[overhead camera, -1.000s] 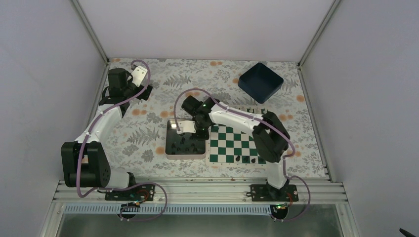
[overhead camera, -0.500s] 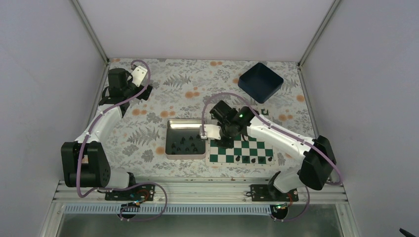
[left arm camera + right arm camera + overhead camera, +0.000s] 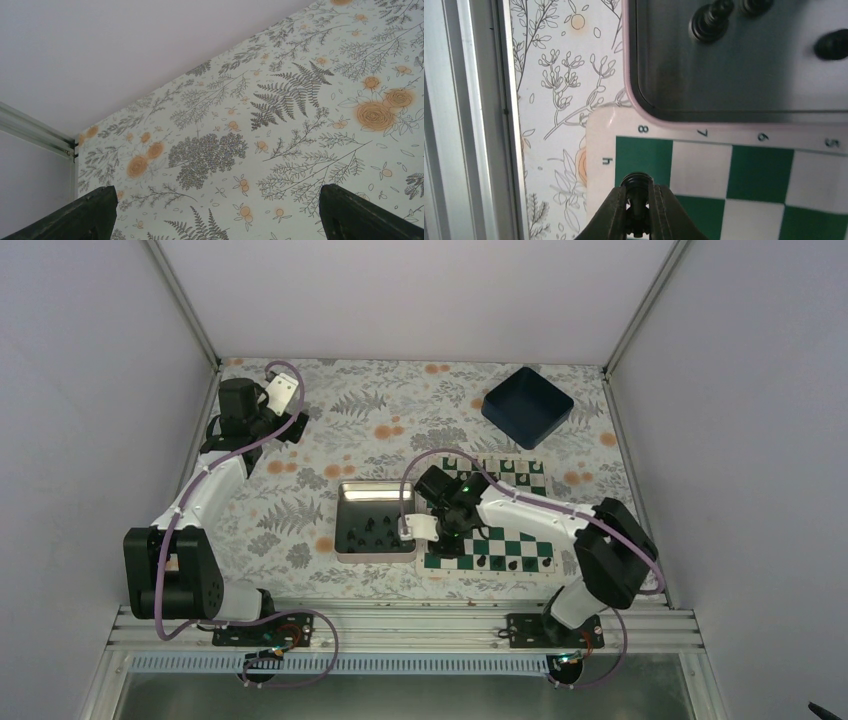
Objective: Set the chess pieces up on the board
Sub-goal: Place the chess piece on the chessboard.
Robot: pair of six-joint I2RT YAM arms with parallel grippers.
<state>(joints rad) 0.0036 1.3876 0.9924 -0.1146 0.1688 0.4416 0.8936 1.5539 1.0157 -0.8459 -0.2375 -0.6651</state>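
Note:
The green and white board (image 3: pixel 500 525) lies right of the silver tin (image 3: pixel 376 522). My right gripper (image 3: pixel 447 542) is shut on a small black chess piece (image 3: pixel 637 186) and holds it over the board's near-left corner square (image 3: pixel 644 157), next to the tin's rim (image 3: pixel 724 124). Several black pieces (image 3: pixel 372 531) lie in the tin; three show in the right wrist view (image 3: pixel 711 20). Several black pieces (image 3: pixel 500 563) stand on the board's near row. White pieces stand on its far row (image 3: pixel 505 467). My left gripper (image 3: pixel 295 426) hangs open and empty over the far-left cloth.
A dark blue square bin (image 3: pixel 527 405) sits at the back right. The floral cloth (image 3: pixel 280 115) covers the table. A metal rail (image 3: pixel 466 120) runs along the near table edge, close to the board's corner. Walls enclose three sides.
My right arm has carried the black piece from over the tin to the right and then back towards the board's near-left corner. The left arm has not moved.

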